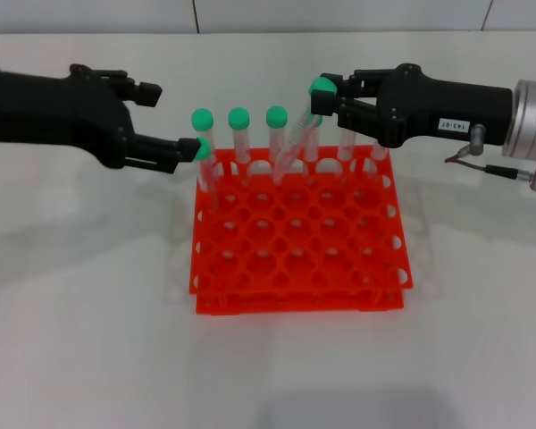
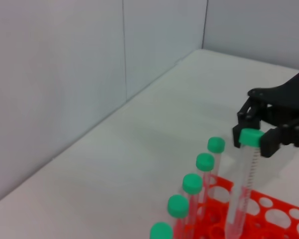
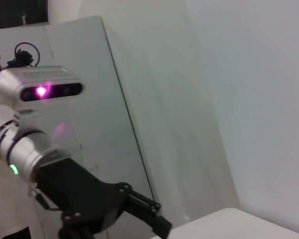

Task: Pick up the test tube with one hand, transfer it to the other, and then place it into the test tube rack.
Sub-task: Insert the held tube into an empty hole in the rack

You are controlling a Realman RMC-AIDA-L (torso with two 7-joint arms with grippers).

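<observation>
Clamped on the green cap end of the test tube: right gripper, above the far edge of the test tube rack. Tube tilted, lower end down among the far-row holes of the rack, cap pinched between the black fingers (clearest from the left wrist view). Spread apart, gripping nothing: left gripper, just off the far left corner of the rack, lower finger close beside the cap of the corner tube; contact cannot be confirmed. Standing upright in the far row of the rack: green-capped tubes, flanking the tilted one on both sides. Several on the right side partly hidden behind the right gripper, caps not visible. Rack resting on a white table. Behind the rack, pale wall panels. From the right wrist view, only the left arm and its wrist camera against the wall, and a bit of the table.
</observation>
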